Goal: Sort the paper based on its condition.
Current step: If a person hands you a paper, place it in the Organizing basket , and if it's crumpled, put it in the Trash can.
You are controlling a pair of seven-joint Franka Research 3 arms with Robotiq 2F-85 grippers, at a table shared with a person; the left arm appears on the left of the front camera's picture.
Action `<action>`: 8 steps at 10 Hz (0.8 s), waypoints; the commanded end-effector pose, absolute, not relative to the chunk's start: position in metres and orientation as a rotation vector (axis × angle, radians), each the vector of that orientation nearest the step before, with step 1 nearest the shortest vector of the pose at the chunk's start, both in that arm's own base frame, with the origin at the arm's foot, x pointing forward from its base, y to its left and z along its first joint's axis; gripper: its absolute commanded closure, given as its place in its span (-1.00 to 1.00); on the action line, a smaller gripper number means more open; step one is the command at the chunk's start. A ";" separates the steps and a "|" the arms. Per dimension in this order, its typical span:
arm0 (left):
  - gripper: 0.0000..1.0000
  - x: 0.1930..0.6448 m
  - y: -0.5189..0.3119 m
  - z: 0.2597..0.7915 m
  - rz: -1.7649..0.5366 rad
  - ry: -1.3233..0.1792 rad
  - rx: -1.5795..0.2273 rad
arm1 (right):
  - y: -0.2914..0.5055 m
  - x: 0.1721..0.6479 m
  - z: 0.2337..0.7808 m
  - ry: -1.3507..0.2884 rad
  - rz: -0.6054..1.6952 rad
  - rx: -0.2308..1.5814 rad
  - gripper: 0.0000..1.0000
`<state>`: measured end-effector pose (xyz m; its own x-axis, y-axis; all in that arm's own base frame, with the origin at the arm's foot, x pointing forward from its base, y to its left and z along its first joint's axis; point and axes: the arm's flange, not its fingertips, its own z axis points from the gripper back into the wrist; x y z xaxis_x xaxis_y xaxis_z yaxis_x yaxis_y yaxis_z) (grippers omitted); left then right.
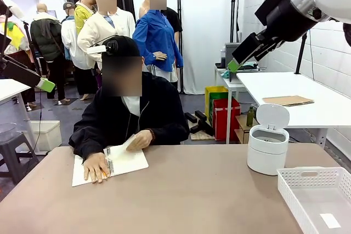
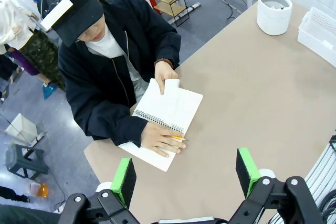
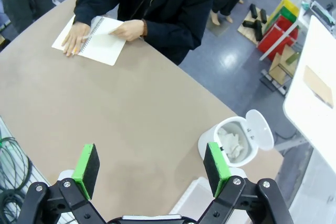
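Both the left gripper (image 2: 184, 165) and the right gripper (image 3: 150, 154) hung wide open and empty above the table (image 1: 181, 190). Crumpled paper (image 3: 231, 142) lay inside the open bin (image 3: 261, 129) at the table's right; it looked light and soft, likely best pinched across its bulk.

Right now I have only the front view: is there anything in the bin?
Observer: Yes. From the right wrist view, crumpled paper lies inside the bin.
Operator: Is the right gripper open?
Observer: The right gripper is open and empty, above the table.
Operator: And the left?
Observer: The left gripper is open and empty too, looking down towards the notebook.
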<state>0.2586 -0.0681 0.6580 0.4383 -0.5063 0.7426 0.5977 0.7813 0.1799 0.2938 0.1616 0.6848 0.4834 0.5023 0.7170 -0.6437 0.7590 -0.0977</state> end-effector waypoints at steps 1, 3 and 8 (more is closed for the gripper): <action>-1.00 0.258 -0.067 0.658 -0.685 -0.883 -0.113 | 0.162 0.295 0.683 -0.813 0.701 0.194 -1.00; -1.00 0.258 -0.067 0.658 -0.685 -0.883 -0.113 | 0.162 0.295 0.683 -0.813 0.701 0.194 -1.00; -1.00 0.258 -0.067 0.658 -0.685 -0.883 -0.113 | 0.162 0.295 0.683 -0.813 0.701 0.194 -1.00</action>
<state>0.2586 -0.0681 0.6580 0.4384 -0.5063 0.7426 0.5977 0.7813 0.1799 0.2938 0.1616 0.6848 0.4834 0.5023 0.7170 -0.6437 0.7590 -0.0977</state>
